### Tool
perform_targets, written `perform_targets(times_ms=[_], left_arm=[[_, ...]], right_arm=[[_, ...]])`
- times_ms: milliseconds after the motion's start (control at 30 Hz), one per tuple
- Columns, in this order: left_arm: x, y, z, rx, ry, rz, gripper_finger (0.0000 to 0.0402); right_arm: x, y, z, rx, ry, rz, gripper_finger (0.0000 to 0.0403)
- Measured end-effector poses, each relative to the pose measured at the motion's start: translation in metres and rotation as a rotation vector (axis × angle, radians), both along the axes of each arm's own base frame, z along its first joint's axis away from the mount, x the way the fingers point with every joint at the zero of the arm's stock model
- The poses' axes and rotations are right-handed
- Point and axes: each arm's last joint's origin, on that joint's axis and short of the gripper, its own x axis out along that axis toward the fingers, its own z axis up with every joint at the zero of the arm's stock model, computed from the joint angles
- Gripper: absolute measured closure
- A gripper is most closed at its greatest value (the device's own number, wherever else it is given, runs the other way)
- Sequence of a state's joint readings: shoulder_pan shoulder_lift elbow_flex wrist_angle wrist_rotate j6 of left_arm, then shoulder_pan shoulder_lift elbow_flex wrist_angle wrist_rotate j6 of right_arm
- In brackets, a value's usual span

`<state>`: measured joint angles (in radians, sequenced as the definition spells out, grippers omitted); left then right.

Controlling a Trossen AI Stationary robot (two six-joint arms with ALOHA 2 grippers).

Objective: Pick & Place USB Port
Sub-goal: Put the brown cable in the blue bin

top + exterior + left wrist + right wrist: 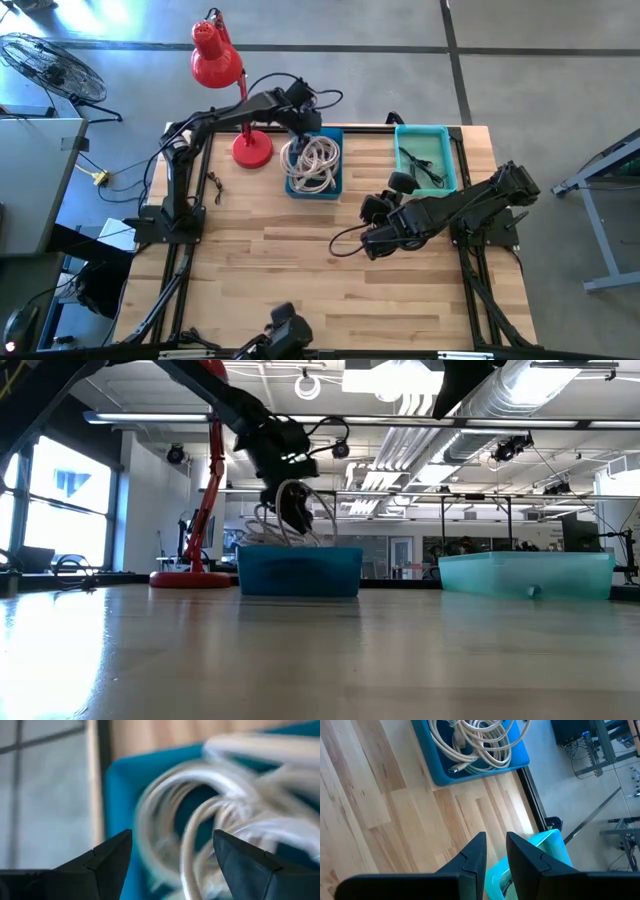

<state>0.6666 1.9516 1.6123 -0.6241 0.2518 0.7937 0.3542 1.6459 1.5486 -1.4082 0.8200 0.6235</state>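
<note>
The left gripper [303, 122] hangs over the far end of the blue bin [331, 186], which sits at the far edge of the tabletop [280, 270], near the middle. The bin is heaped with coiled white cables [314, 162]. In the left wrist view the two dark fingers [107, 860] stand well apart with the white cables [220, 820] looping between and beyond them; nothing is pinched, so this gripper is wide. The low view shows the left gripper [290, 500] just above the blue bin [300, 572], with cable loops rising around it.

The right gripper [375, 225] waits above the bare wood near the middle of the tabletop, toward the right side. In the right wrist view its fingers [475, 855] stand close together with only a narrow gap and hold nothing.

A teal bin [426, 158] sits at the far right corner of the tabletop with a dark cable [420, 165] lying inside it. A red desk lamp [225, 70] has its base just left of the blue bin at the far edge. Beyond the table's left side a wire fan [45, 62] stands on the floor
</note>
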Motion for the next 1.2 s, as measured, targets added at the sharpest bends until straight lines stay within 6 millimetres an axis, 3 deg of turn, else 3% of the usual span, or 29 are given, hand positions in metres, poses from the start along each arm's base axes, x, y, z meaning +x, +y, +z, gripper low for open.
perform_targets(times_ms=[233,567,900,1200], left_arm=[[-0.003,0.002,0.025,0.207,0.2,0.116,0.0129],[0.009,-0.02,0.037,0.19,0.161,-0.05,0.0129],[0.022,-0.053,0.063,0.493,0.223,-0.141,0.0129],[0.013,-0.07,0.102,0.722,0.236,0.005,0.0129]], right_arm=[[0.0,0.0,0.0,0.004,-0.004,-0.002,0.0336],[0.001,0.0,0.0,0.004,-0.01,-0.003,0.0336],[0.001,0.0,0.0,0.007,-0.017,-0.003,0.0336],[0.001,0.001,0.0,0.016,-0.02,-0.005,0.0336]])
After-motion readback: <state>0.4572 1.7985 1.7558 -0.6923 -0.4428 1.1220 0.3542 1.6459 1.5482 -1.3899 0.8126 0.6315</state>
